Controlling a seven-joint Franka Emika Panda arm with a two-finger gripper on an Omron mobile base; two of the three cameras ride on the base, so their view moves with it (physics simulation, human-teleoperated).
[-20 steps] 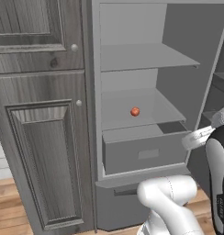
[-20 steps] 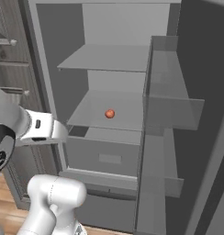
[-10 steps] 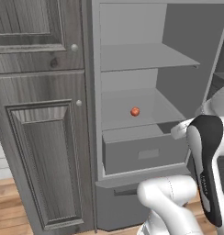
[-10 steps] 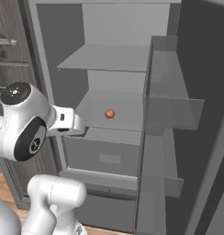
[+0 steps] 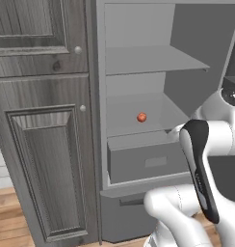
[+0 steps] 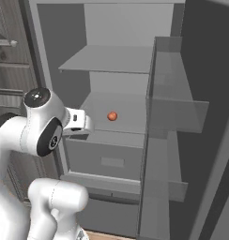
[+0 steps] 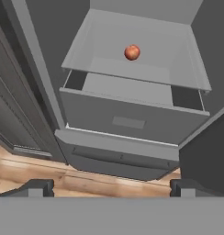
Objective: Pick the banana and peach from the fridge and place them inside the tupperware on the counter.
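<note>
The peach (image 7: 131, 52) sits on the fridge (image 7: 132, 105) shelf, well beyond the hand (image 7: 111, 187) (fingers spread apart, empty).

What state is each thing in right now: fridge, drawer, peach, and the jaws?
fridge: door open, shelves exposed.
drawer: pulled partly out below the peach's shelf; no fruit visible in the part that shows.
peach: resting on the middle shelf, untouched.
gripper: jaws open wide, empty, out in front of the fridge, short of the peach.
cabinets: doors closed.
</note>
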